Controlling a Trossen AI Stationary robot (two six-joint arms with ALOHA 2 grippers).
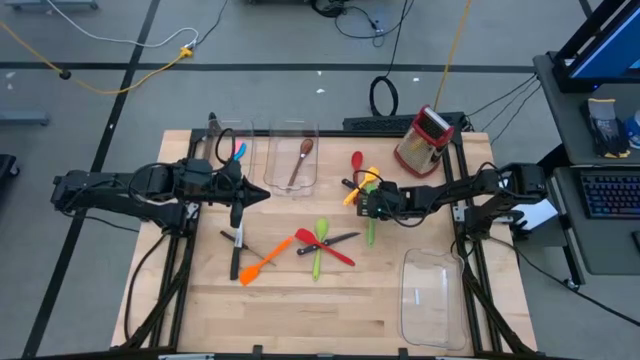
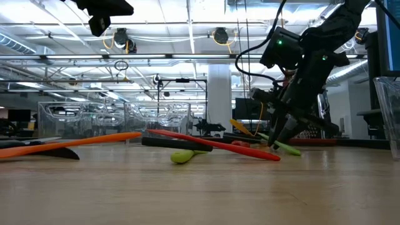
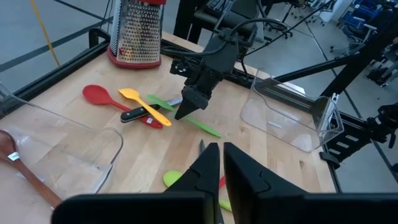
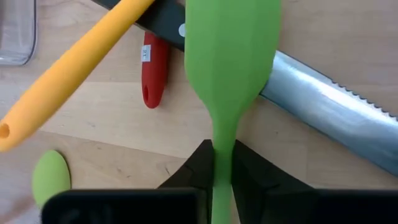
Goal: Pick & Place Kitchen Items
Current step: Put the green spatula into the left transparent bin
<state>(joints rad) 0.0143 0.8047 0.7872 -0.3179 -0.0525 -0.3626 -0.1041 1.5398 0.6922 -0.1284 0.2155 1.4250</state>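
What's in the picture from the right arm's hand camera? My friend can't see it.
The right gripper pinches the thin handle of a green spatula. Its blade lies over a steel knife, with a yellow spoon handle and a red handle beside it on the wooden table.

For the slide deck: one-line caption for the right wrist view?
Right gripper fingers shut on green spatula, lying across a serrated knife beside yellow spoon.

Right claw [image 4: 222, 167] low at the table, left claw [image 3: 217, 163] raised, both closed.
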